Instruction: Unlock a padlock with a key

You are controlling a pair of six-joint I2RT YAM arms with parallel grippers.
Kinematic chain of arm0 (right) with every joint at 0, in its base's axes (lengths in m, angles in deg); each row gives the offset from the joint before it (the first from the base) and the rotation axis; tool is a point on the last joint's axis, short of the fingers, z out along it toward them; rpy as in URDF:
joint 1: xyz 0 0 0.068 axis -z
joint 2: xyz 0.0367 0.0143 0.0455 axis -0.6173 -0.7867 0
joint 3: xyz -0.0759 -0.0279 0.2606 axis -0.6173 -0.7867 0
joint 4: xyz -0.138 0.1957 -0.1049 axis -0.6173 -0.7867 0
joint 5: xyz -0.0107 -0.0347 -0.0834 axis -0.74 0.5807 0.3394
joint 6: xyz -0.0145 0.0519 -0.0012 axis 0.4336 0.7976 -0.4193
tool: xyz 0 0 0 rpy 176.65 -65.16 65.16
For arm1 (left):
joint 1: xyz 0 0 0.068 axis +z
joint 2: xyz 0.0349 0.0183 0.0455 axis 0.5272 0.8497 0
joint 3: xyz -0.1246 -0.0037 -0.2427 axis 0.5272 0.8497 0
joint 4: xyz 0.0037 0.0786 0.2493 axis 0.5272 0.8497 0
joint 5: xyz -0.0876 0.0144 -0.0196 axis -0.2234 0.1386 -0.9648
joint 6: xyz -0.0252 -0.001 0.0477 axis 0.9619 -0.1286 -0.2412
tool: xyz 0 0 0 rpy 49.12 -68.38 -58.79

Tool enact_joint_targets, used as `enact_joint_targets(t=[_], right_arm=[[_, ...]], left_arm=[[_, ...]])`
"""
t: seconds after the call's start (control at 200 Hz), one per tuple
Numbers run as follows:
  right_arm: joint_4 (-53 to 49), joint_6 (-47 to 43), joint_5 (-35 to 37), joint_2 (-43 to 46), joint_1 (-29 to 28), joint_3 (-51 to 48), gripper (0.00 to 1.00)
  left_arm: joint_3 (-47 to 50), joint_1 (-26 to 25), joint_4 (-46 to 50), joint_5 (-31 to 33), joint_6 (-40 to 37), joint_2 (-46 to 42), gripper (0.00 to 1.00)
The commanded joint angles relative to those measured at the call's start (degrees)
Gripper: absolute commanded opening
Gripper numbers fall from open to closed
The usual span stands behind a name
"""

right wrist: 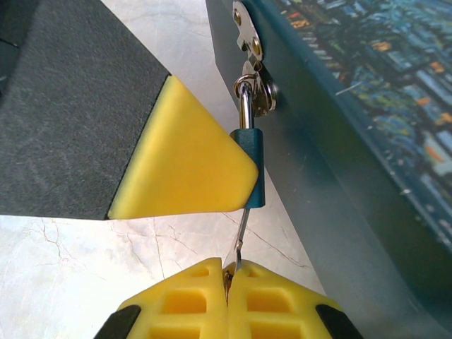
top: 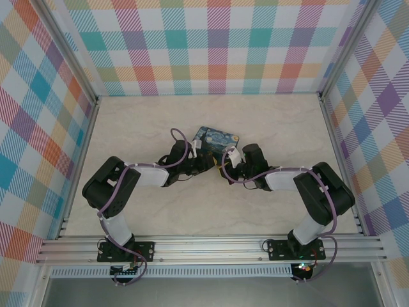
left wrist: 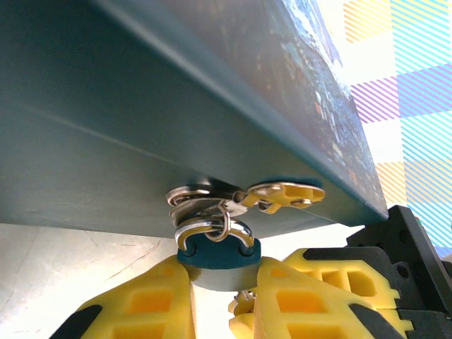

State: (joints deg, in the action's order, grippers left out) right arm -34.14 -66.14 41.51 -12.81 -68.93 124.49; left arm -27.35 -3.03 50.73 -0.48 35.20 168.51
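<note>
We find the padlock [left wrist: 217, 253] hanging by its silver shackle [left wrist: 212, 229] from the hasp [left wrist: 244, 194] on the side wall of the dark blue painted tin [left wrist: 141, 106]. The tin sits on the pale marbled table [top: 147, 128], near its middle. Left gripper [left wrist: 224, 270]: yellow fingers [left wrist: 141, 304] pinch the padlock's blue body from both sides. Right gripper [right wrist: 229, 277]: fingertips pressed together on the key [right wrist: 241, 233], a thin grey sliver reaching up from them to the padlock's underside. From above, both arms meet at the tin's near edge.
</note>
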Motion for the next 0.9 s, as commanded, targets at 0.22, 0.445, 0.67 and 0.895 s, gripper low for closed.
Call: enact_joint_targets(t=[0.22,0.445,0.67,0.895], right_arm=[[5.02,-4.62,0.55,-1.04,0.22,2.58,0.00],[2.84,-4.49,-1.76,1.19,0.48,3.77,0.00],[0.03,-3.17,-4.77,3.09,0.49,4.33,0.00],[0.34,-3.13,-2.73,1.80,0.35,3.48,0.00]], left_arm=[[1.92,-1.27,1.04,-1.37,0.46,-3.31,0.21],[2.36,-1.23,2.75,-0.34,-0.74,-3.13,0.21],[2.40,-1.36,2.41,0.29,-0.82,-2.47,0.21],[2.32,-1.51,0.77,-0.85,0.62,-2.46,0.21]])
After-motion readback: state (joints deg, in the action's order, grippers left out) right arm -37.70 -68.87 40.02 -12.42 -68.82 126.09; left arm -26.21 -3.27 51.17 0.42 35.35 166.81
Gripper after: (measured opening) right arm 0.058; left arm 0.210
